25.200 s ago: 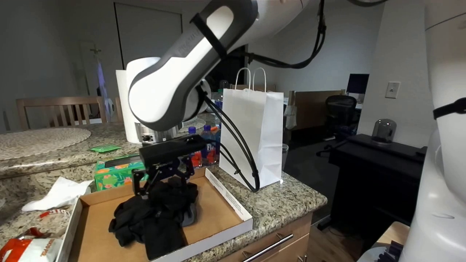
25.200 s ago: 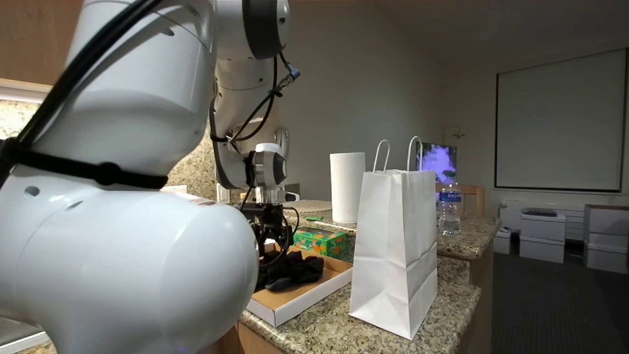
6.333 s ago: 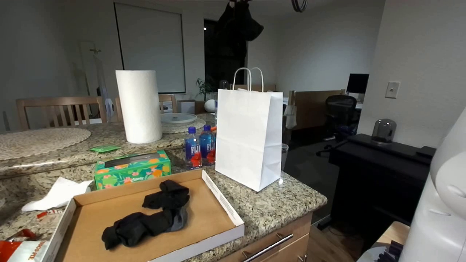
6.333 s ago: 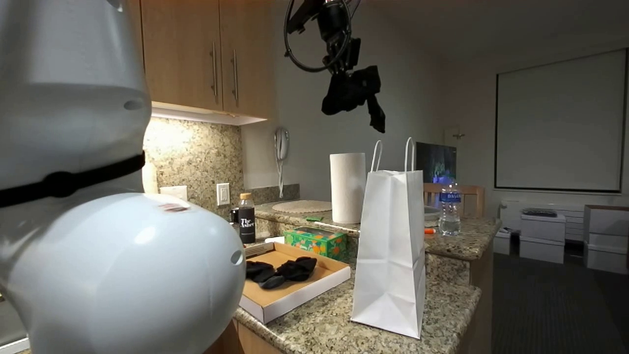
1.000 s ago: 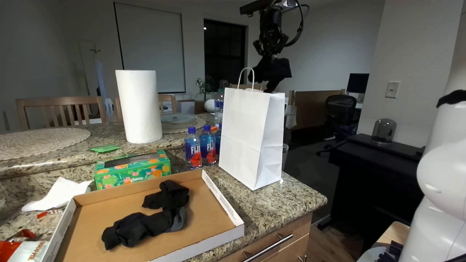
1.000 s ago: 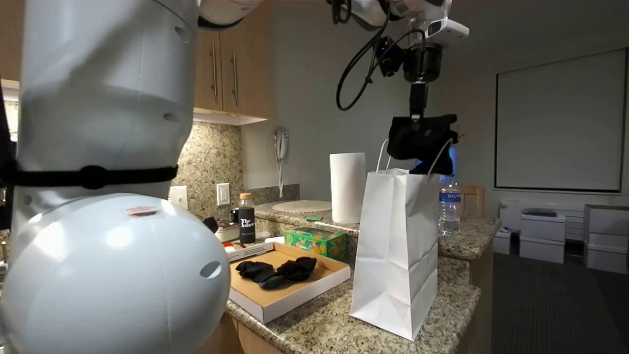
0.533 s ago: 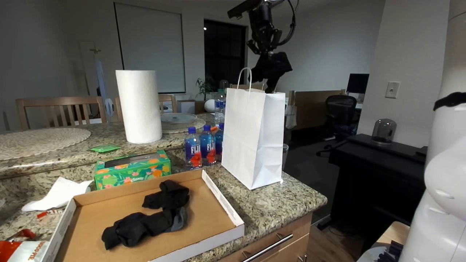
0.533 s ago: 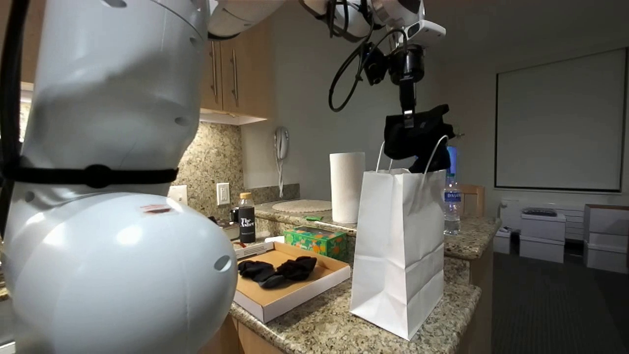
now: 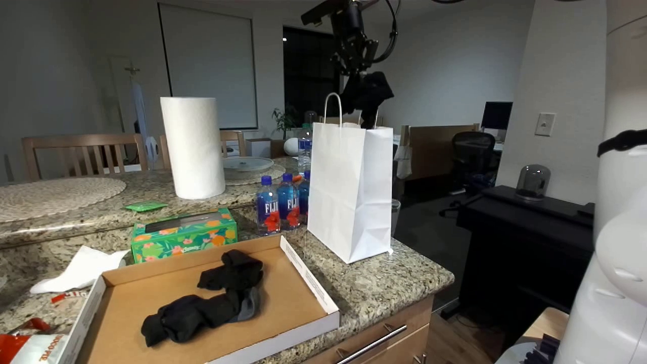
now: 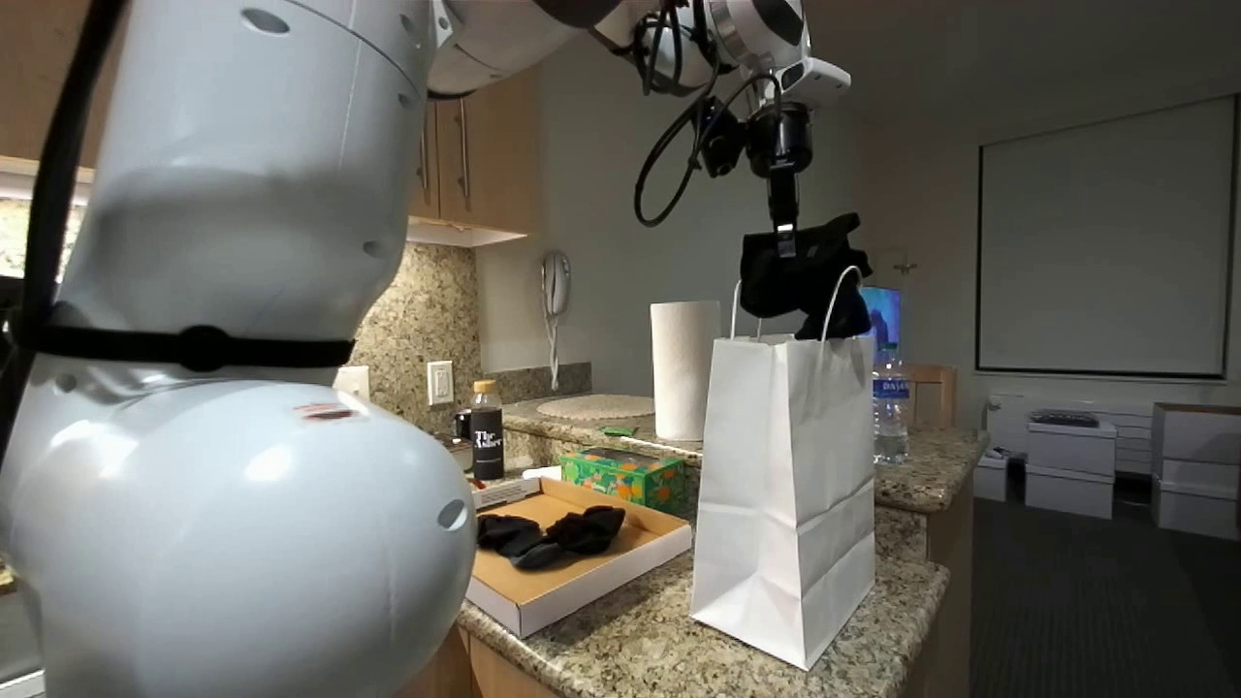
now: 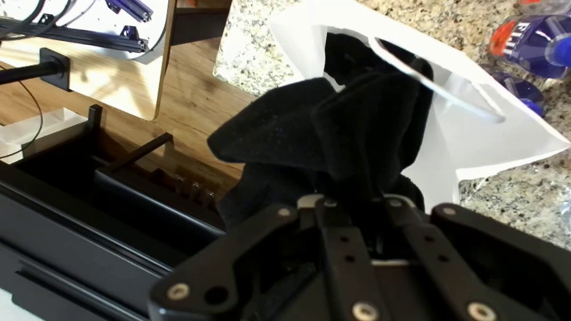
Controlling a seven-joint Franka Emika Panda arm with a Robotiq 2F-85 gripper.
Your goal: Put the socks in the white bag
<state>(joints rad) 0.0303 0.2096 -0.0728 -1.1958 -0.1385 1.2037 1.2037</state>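
Sock bundle (image 10: 800, 269), black and crumpled, hangs from my gripper (image 11: 354, 203), whose fingertips pinch the cloth between them; how many socks are in it I can't make out. I have it over the white bag (image 9: 336, 187), its lowest end down by the rim; whether that end touches the paper I can't tell. On the wrist view part of the cloth covers the bag's mouth, part juts out past the side, and a paper handle (image 11: 436, 88) runs across the dark. The bag stands upright on the granite counter (image 9: 394, 275), near a shallow cardboard tray (image 9: 285, 306) where more black socks (image 9: 202, 313) lie. Fiji bottles (image 9: 268, 208) stand just beside the bag, a floral tissue box (image 9: 184, 236) beside the tray, and a paper towel roll (image 9: 194, 147) on the raised ledge (image 9: 147, 186).
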